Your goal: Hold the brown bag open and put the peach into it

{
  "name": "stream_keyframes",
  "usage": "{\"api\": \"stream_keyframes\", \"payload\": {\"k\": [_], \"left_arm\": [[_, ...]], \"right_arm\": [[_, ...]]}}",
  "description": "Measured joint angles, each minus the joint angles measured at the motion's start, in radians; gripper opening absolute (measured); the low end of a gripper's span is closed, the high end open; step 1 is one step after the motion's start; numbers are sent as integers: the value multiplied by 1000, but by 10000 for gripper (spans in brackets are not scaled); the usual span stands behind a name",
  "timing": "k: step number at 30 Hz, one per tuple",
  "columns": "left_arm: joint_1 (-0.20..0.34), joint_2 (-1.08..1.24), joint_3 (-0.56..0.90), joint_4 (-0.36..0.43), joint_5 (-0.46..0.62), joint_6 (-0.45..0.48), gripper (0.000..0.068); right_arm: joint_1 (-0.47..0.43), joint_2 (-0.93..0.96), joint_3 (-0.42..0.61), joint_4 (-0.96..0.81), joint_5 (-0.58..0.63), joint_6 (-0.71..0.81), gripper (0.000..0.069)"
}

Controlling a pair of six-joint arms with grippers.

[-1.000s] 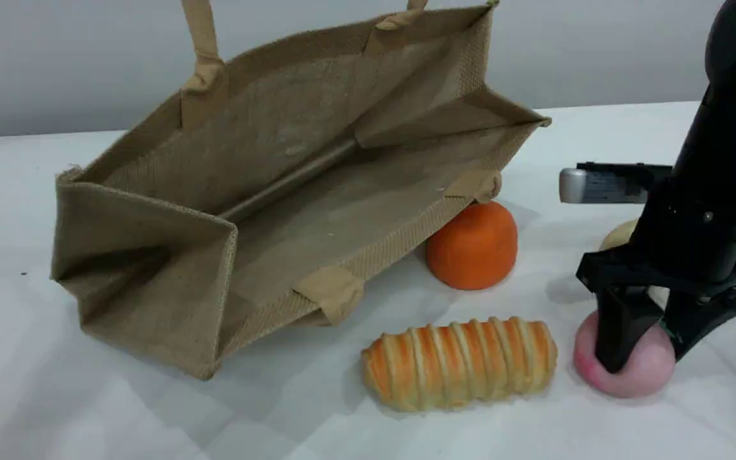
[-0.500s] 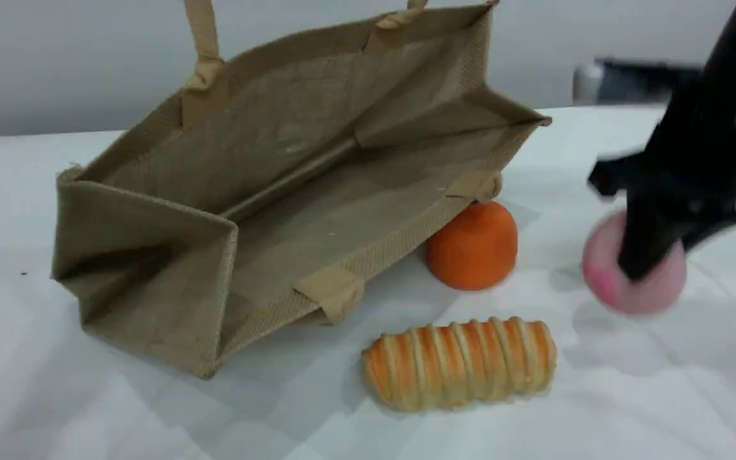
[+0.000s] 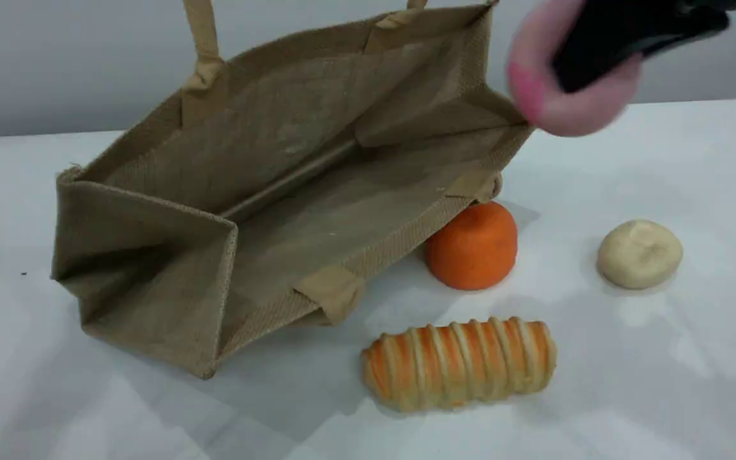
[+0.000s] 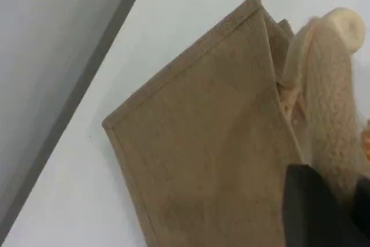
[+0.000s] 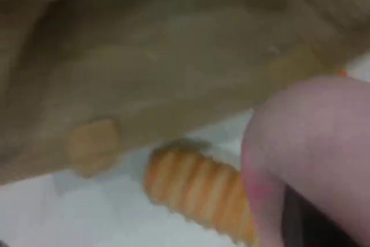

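The brown bag (image 3: 291, 191) lies on the table with its wide mouth facing the camera. One beige handle (image 3: 200, 38) is pulled straight up out of the scene view. In the left wrist view that handle (image 4: 326, 85) runs down to my left gripper (image 4: 324, 212), which is shut on it above the bag's outer side (image 4: 214, 143). My right gripper (image 3: 604, 54) is shut on the pale-pink peach (image 3: 534, 83) and holds it in the air just beside the bag's upper right corner. The right wrist view shows the peach (image 5: 312, 143) close up over the bag (image 5: 173, 56).
An orange round fruit (image 3: 472, 246) rests against the bag's front right edge. A striped bread roll (image 3: 459, 363) lies in front of it, and a cream lumpy ball (image 3: 639, 253) sits to the right on the white table (image 3: 87, 415).
My right gripper has lifted the peach off the table and carried it up and left toward the bag. The cream ball it covered now shows. The bag has not moved.
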Motion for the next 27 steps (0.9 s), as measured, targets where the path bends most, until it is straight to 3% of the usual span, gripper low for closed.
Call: {"api": "stream_keyframes", "payload": {"k": [6,11,20,27], "left_arm": [[0,0,0,0,0,0,88],[0,0,0,0,0,0,88],[0,0,0,0,0,-23,88],[0,-1,0,-2,0,-33,88]], "right_arm": [[186,45,69,-4,-226,-13,44],[268,123,67,0,-396,-14,51],[278,278,61,35,-582,-14,55],[278,419,-59,35,-672,-13,61]]}}
